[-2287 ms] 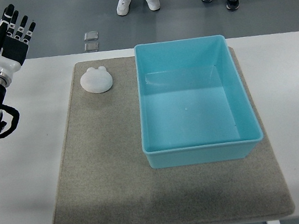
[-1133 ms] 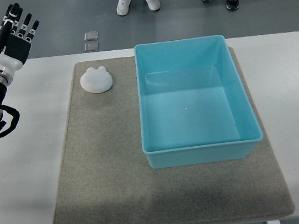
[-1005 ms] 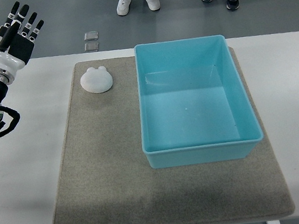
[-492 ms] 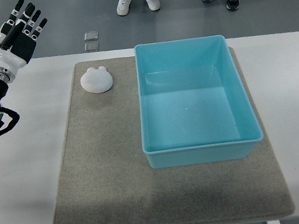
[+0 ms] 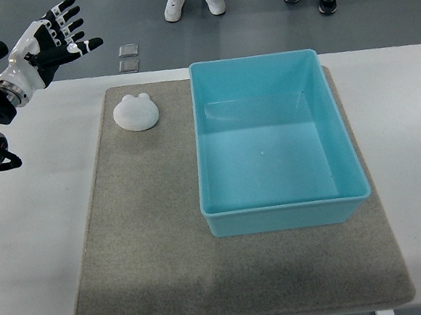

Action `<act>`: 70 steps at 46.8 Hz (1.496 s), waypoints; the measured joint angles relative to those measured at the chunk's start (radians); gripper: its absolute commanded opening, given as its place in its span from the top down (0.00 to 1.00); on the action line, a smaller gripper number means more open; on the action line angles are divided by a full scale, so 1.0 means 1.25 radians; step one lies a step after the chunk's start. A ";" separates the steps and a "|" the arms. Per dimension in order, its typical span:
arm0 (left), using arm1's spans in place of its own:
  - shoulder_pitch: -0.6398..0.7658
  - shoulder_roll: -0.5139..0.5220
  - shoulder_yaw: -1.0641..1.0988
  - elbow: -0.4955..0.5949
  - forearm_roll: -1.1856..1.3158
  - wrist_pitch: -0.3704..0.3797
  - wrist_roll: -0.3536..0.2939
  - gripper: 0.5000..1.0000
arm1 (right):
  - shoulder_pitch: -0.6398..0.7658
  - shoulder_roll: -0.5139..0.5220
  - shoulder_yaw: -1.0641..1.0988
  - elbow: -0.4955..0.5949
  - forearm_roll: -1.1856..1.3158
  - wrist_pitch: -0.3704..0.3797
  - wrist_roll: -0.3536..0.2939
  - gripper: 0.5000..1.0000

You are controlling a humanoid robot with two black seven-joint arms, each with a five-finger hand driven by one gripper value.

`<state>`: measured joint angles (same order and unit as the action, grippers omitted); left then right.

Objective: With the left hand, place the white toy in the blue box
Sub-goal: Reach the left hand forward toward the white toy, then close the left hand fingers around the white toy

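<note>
While one white toy (image 5: 136,111) lies beside one blue box (image 5: 274,142), the left robot hand (image 5: 51,43) hovers — fingers spread, empty.

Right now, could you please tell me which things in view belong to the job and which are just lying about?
Belongs to the job:
- small white rounded toy on the mat
- empty blue plastic box
- left hand, fingers spread, holding nothing

Just lying about:
- grey felt mat
- white table
- two small square floor plates

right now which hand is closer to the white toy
Left. The left hand hovers open, up and to the left of the white toy, not touching it. The right hand is out of view.
</note>
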<state>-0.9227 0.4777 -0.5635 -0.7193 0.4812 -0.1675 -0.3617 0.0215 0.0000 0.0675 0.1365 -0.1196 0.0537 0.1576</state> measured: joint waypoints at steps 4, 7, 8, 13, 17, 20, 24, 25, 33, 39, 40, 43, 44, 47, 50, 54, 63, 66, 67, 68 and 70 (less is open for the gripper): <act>-0.011 -0.003 0.003 -0.003 0.104 0.016 0.002 0.04 | 0.000 0.000 0.000 0.000 0.000 0.000 0.000 0.13; -0.015 -0.012 0.007 -0.005 0.181 0.031 0.002 0.05 | 0.000 0.000 0.000 0.000 0.000 0.000 0.000 0.13; -0.015 -0.015 0.009 -0.006 0.214 0.039 0.002 0.05 | 0.000 0.000 0.000 0.000 0.000 0.000 0.000 0.13; -0.021 -0.022 0.038 -0.014 0.329 0.057 0.002 0.05 | 0.000 0.000 0.000 0.000 0.000 0.000 0.000 0.13; -0.034 -0.021 0.083 -0.017 0.404 0.059 0.003 0.05 | 0.001 0.000 0.000 0.000 0.000 0.000 0.000 0.13; -0.043 -0.021 0.118 -0.017 0.452 0.060 0.003 0.05 | 0.000 0.000 0.000 0.000 0.000 0.000 0.000 0.13; -0.054 -0.022 0.145 -0.017 0.498 0.071 0.010 0.05 | 0.000 0.000 0.000 0.000 0.000 0.000 0.000 0.13; -0.055 -0.023 0.149 -0.017 0.502 0.075 0.012 0.05 | 0.000 0.000 0.000 0.000 0.000 0.000 0.000 0.13; -0.062 -0.031 0.190 -0.014 0.510 0.100 0.016 0.05 | 0.000 0.000 0.000 0.000 0.000 0.000 0.000 0.13; -0.071 -0.028 0.229 -0.014 0.510 0.116 0.016 0.05 | 0.000 0.000 0.000 0.000 0.000 0.000 0.000 0.13; -0.073 -0.027 0.232 -0.014 0.510 0.116 0.015 0.05 | 0.000 0.000 0.000 0.000 0.000 0.000 0.000 0.13; -0.076 -0.022 0.244 -0.014 0.512 0.117 0.014 0.05 | 0.000 0.000 0.000 0.000 0.000 0.000 0.000 0.13; -0.079 -0.021 0.249 -0.014 0.513 0.117 0.013 0.05 | 0.000 0.000 0.000 0.000 0.000 0.000 0.000 0.13; -0.085 -0.018 0.261 -0.015 0.523 0.117 0.012 0.05 | 0.000 0.000 0.000 0.000 0.000 0.000 0.000 0.13; -0.086 -0.011 0.272 -0.015 0.541 0.116 0.011 0.05 | 0.000 0.000 0.000 0.000 0.000 0.000 0.000 0.13; -0.086 -0.004 0.278 -0.015 0.562 0.116 0.006 0.06 | 0.000 0.000 0.000 0.000 0.000 0.000 -0.001 0.13; -0.083 0.005 0.284 -0.005 0.599 0.125 0.002 0.12 | 0.000 0.000 0.000 0.000 0.000 0.000 0.000 0.13; -0.081 0.010 0.284 -0.003 0.615 0.133 0.002 0.12 | 0.000 0.000 0.000 0.000 0.000 0.000 0.000 0.13; -0.081 0.010 0.284 -0.002 0.621 0.138 0.002 0.13 | 0.000 0.000 0.000 0.000 0.000 0.000 0.000 0.13; -0.080 0.010 0.284 -0.001 0.624 0.141 0.002 0.14 | 0.000 0.000 0.000 0.000 0.000 0.000 0.000 0.13; -0.080 0.010 0.284 0.005 0.628 0.147 0.002 0.14 | 0.000 0.000 0.000 0.000 0.000 0.000 0.000 0.13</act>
<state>-1.0231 0.4897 -0.2086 -0.7130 1.2656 0.0161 -0.3590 0.0216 0.0000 0.0675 0.1365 -0.1197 0.0537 0.1573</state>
